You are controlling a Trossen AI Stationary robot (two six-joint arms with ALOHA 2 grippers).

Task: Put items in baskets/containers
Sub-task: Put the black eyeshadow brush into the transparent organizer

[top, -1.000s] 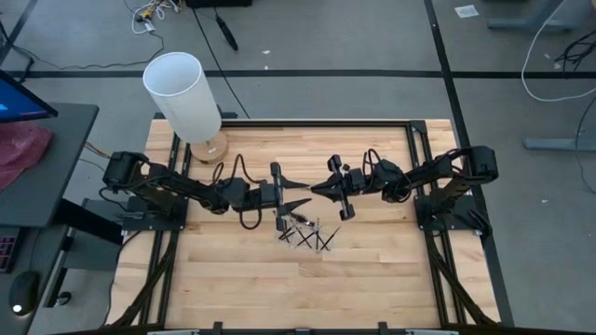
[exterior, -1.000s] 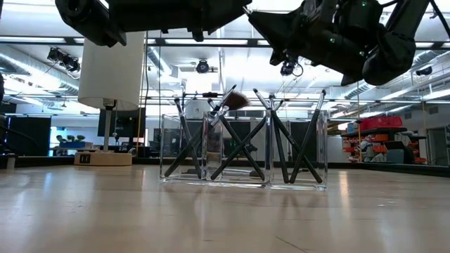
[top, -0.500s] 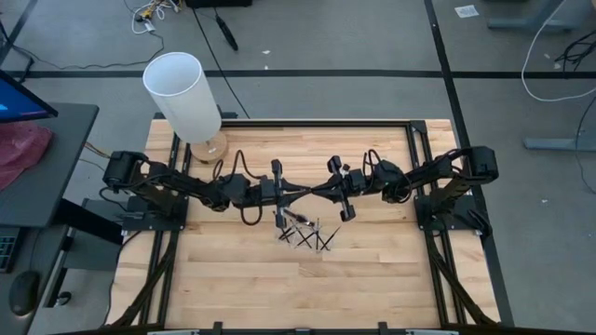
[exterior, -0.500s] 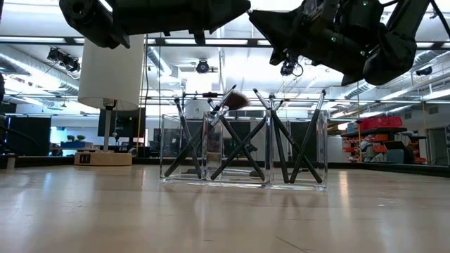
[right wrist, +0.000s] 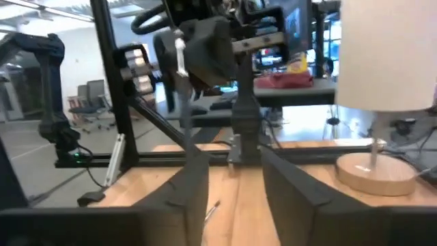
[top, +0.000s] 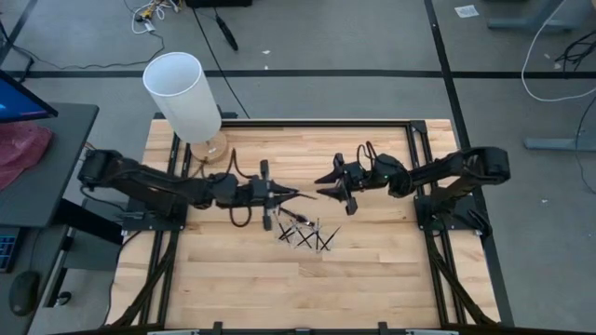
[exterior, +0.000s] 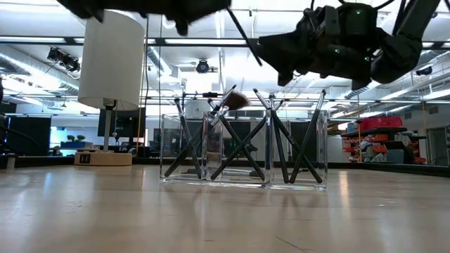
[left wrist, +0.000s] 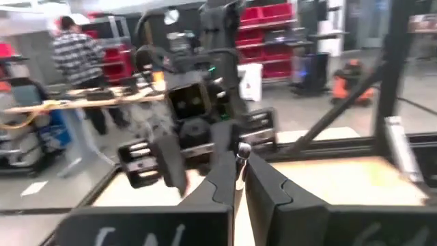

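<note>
While the left gripper [top: 291, 196] is now clamped on a thin brush [top: 303, 194], the right gripper [top: 322, 180] has just let go and parted. So the brush passed between arms; it hangs above the clear holder [top: 307, 233] near the worktop's middle.

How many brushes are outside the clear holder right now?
1: a black brush gripped by the left end effector, in the air above the table. The others stand inside the holder; none shows on the wood, though the arms could hide one.
</note>
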